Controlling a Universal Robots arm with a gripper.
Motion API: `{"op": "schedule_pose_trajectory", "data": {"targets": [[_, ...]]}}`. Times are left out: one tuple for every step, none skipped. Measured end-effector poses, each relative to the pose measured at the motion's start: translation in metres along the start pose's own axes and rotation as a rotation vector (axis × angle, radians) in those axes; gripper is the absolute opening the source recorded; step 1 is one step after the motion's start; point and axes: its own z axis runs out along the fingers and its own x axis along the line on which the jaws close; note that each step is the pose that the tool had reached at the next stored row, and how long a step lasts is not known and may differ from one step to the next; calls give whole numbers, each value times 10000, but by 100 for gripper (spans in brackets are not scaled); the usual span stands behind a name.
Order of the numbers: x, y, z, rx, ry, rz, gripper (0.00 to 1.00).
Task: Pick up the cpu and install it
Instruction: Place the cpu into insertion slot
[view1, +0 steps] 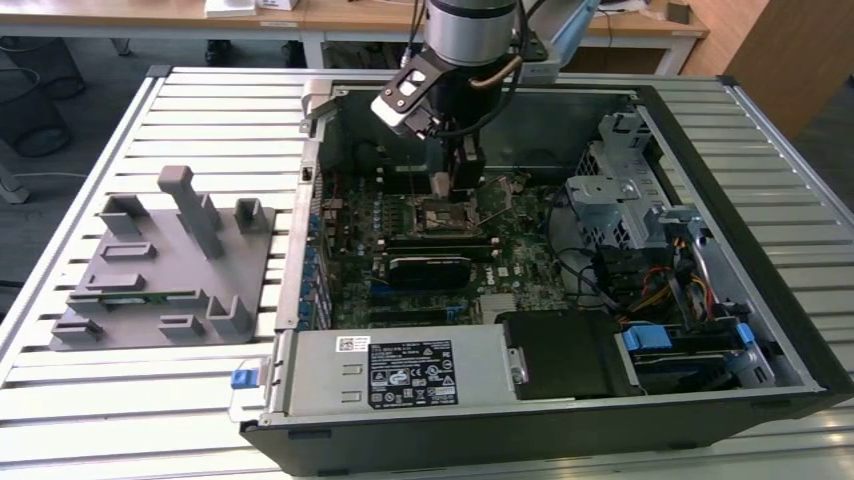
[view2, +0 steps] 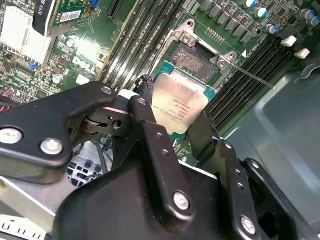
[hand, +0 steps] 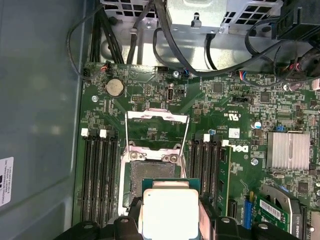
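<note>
The cpu (view2: 181, 101), a flat square chip with a shiny silver top, is held by its two opposite edges between the black fingers (view2: 146, 107) of my gripper (view2: 175, 106). In the first wrist view the cpu (hand: 170, 212) hangs just off the open black socket (hand: 152, 172), overlapping its near edge. The socket's metal load plate (hand: 157, 117) is folded back and its lever (view2: 250, 76) is out to the side. In the exterior view my gripper (view1: 454, 178) reaches down into the open computer case, right above the socket (view1: 447, 212).
Memory slots (hand: 97, 170) flank the socket on both sides. A finned heat sink (hand: 290, 150) and black cables (hand: 150, 45) are close by. The case walls, drive cage (view1: 614, 190) and power supply (view1: 394, 370) surround the board. A grey parts fixture (view1: 160, 260) stands at the exterior view's left.
</note>
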Motion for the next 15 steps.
{"op": "schedule_pose_trajectory", "data": {"targets": [[0, 0, 8, 0, 0, 0, 53], [0, -1, 17, 0, 0, 0, 53], [0, -1, 27, 0, 0, 1, 53], [3, -1, 37, -1, 1, 2, 53], [6, -1, 48, 0, 0, 2, 53], [9, -2, 62, 0, -1, 0, 53], [20, -2, 74, 2, -4, 2, 53], [35, -1, 89, 1, -3, 2, 53], [51, -1, 106, 0, -2, 5, 53], [62, -3, 124, -1, -1, 5, 53], [74, -7, 142, -1, -1, 5, 53], [85, -10, 159, -1, -1, 4, 53], [95, -13, 178, -1, -1, 5, 53], [103, -14, 196, 0, -2, 13, 53], [109, -14, 214, 0, -2, 26, 53]]}}
